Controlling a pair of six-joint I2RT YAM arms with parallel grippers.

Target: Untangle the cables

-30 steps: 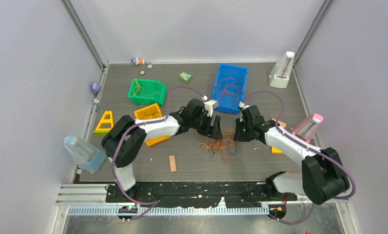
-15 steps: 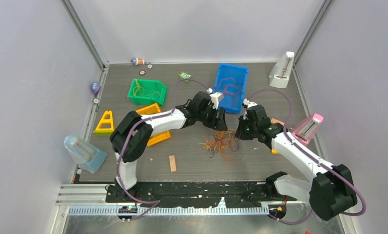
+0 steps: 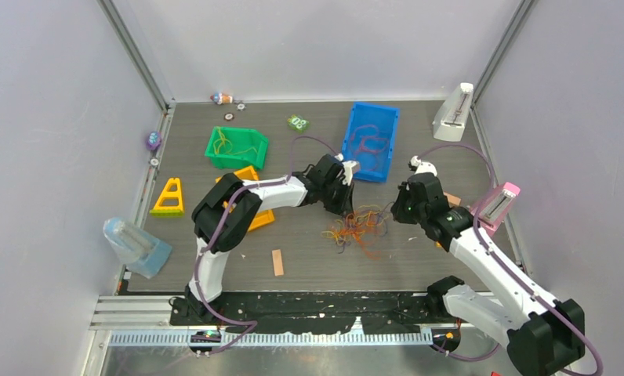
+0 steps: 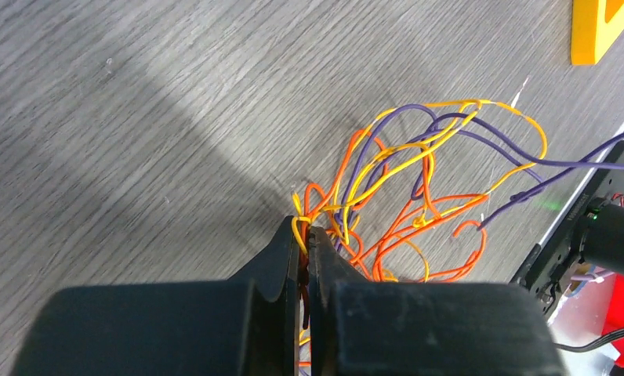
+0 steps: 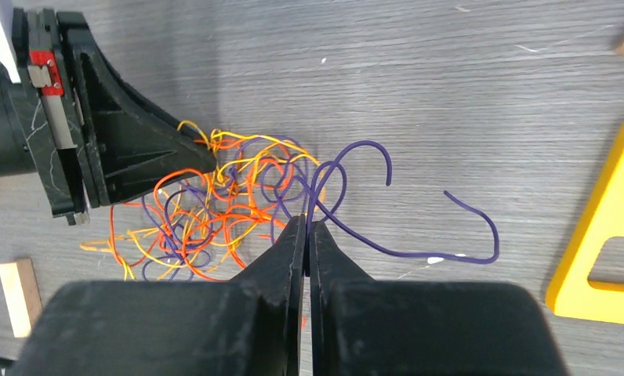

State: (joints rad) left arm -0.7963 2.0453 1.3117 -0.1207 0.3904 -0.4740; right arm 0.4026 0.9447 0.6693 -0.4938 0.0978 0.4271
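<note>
The cables point(image 3: 360, 225) are a tangle of thin orange, yellow and purple wires in the middle of the table. My left gripper point(image 3: 346, 205) is at the tangle's far-left edge. In the left wrist view it point(image 4: 305, 233) is shut on a yellow and an orange strand of the cables point(image 4: 419, 196). My right gripper point(image 3: 399, 213) is at the tangle's right side. In the right wrist view it point(image 5: 306, 224) is shut on a purple wire point(image 5: 419, 249) that loops away to the right of the cables point(image 5: 215, 211).
At the back stand a blue bin point(image 3: 350, 146) and a green bin point(image 3: 236, 146), both holding wires. An orange bin point(image 3: 250, 176) is under the left arm. A yellow triangle point(image 3: 168, 197), wooden block point(image 3: 277, 262), pink metronome point(image 3: 497, 202) and white metronome point(image 3: 454, 113) surround the tangle.
My left gripper has shut on strands at the tangle's edge. My right gripper has shut on the purple wire and drawn to the right. The tangle is stretched wider between them.
</note>
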